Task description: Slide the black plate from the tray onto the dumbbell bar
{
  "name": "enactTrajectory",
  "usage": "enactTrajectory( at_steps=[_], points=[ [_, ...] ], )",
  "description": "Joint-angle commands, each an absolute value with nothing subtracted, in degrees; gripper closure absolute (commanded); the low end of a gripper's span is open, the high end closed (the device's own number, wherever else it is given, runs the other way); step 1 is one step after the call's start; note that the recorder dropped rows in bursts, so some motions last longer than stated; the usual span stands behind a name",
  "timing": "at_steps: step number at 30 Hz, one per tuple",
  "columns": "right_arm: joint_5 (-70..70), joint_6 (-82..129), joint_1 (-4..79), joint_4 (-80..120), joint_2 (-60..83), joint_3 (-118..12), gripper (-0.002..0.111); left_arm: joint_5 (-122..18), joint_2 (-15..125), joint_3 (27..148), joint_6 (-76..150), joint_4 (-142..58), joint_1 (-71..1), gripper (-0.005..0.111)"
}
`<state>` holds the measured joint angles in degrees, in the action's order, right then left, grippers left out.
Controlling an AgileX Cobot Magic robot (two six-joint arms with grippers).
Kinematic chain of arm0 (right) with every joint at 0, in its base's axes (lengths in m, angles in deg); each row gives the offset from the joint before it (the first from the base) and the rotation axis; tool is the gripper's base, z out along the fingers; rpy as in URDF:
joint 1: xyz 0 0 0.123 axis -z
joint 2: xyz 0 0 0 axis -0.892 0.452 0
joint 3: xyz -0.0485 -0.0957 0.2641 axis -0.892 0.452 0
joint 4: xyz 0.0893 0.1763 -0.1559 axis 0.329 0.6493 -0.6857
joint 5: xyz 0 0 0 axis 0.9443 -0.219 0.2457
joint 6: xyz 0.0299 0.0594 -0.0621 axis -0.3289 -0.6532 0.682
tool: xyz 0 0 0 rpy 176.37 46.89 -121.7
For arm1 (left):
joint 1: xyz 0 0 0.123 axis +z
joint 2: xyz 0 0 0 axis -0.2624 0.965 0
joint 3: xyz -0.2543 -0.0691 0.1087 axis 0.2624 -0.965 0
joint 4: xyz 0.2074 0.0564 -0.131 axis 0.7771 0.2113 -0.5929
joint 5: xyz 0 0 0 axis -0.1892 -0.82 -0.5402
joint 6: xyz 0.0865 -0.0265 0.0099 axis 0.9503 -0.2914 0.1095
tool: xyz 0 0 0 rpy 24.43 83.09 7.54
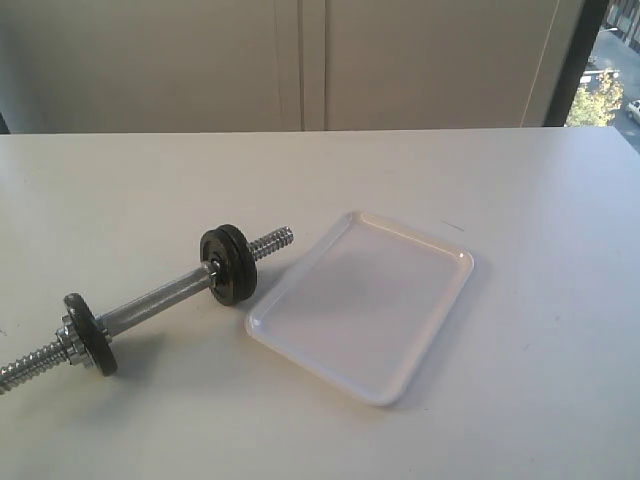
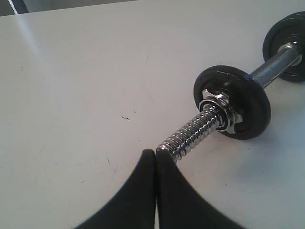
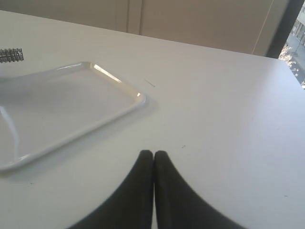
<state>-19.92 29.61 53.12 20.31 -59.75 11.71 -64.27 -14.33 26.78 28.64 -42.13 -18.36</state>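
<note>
The dumbbell bar (image 1: 160, 297) lies on the table to the left of the white tray (image 1: 365, 305), which holds nothing. A thick black plate (image 1: 229, 263) is on the bar near its tray-side threaded end; whether a second disc is pressed against it I cannot tell. A thinner disc (image 1: 90, 333) with a chrome collar sits near the other end. Neither gripper shows in the exterior view. My left gripper (image 2: 156, 152) is shut and empty, its tips right by the threaded end (image 2: 190, 136) beyond the collared disc (image 2: 233, 102). My right gripper (image 3: 153, 153) is shut and empty, off the tray's corner (image 3: 138, 98).
The table is white and wide, with pale cabinet doors behind it and a window strip at the far right (image 1: 600, 90). One threaded bar tip (image 3: 10, 55) pokes in beyond the tray in the right wrist view.
</note>
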Motion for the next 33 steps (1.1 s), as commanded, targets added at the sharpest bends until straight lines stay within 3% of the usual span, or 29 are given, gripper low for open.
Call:
enactTrajectory(
  at_steps=[1,11,18,33],
  points=[
    [-19.6,29.8,52.8,20.2,-60.1,11.8,0.107,-64.1,-14.6,26.7,28.7,-42.1,-18.7,0.107],
    [-19.5,29.7,52.8,20.2,-60.1,11.8,0.107,-64.4,-14.6,26.7,28.8,-42.1,-18.7,0.107],
    [-17.1,15.6,52.8,20.2,-60.1,11.8,0.107,-64.4,-14.6,26.7,28.8,-42.1,-18.7,0.107],
    [-20.6,15.2,52.8,19.7,-60.1,11.8,0.107,-64.4,-14.6,26.7,28.8,-42.1,-18.7,0.107]
  ],
)
